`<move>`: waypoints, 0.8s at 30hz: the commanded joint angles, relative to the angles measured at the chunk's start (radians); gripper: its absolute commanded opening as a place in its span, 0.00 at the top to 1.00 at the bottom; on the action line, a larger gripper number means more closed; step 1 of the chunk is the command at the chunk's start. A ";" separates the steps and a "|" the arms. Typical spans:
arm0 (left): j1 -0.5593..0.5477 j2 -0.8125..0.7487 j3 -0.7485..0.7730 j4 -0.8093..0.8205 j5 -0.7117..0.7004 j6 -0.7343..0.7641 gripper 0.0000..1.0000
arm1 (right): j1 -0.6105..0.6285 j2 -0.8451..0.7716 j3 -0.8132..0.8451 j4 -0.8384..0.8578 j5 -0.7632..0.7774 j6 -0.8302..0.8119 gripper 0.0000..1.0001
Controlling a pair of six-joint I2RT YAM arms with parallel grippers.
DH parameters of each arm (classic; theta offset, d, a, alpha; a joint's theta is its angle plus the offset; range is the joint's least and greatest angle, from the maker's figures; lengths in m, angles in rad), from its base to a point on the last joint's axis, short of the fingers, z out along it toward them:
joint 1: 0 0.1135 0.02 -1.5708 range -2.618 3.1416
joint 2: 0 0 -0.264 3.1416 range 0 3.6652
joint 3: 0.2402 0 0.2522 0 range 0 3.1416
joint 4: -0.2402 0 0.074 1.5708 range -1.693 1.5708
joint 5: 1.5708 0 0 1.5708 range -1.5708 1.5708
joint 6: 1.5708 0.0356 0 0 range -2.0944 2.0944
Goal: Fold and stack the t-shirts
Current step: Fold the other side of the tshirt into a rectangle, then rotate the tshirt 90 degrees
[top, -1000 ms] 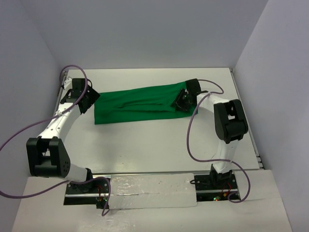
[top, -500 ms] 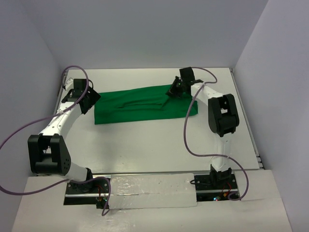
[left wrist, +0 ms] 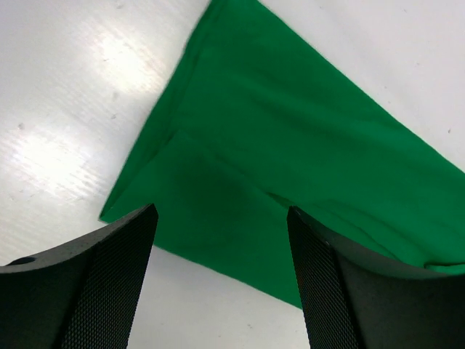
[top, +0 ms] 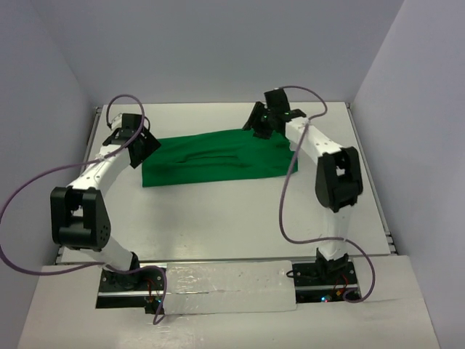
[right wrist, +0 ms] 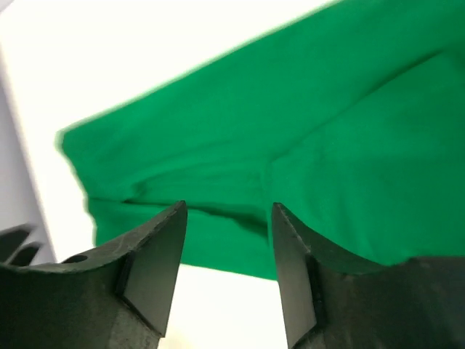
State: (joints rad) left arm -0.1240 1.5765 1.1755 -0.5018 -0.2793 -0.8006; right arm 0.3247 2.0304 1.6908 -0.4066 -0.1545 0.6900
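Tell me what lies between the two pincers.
The t-shirt lies on the table between left pincer and right pincer; the top view shows it.

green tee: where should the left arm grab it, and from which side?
Grip the t-shirt at its left short end, at the corner, with the left gripper coming in low from the left. It lies flat as a long folded band, so that layered edge is probably the only lip a finger can slide under. Jaws are open above it.
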 commanded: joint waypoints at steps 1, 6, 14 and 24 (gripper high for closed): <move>-0.043 0.110 0.163 -0.003 -0.021 0.047 0.20 | -0.037 -0.348 -0.261 0.068 0.092 -0.019 0.46; -0.046 0.364 0.400 -0.060 -0.064 0.071 0.21 | -0.071 -0.562 -0.784 0.255 0.074 0.146 0.86; -0.044 0.606 0.498 -0.139 -0.070 0.075 0.25 | -0.079 -0.412 -0.852 0.346 0.072 0.256 0.91; -0.203 0.300 -0.012 -0.120 0.046 -0.119 0.26 | -0.116 0.085 -0.180 0.096 0.025 0.234 0.89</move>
State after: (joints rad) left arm -0.2028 2.0029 1.3773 -0.5355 -0.3395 -0.7735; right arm 0.2282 1.9583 1.2017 -0.1918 -0.1185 0.9427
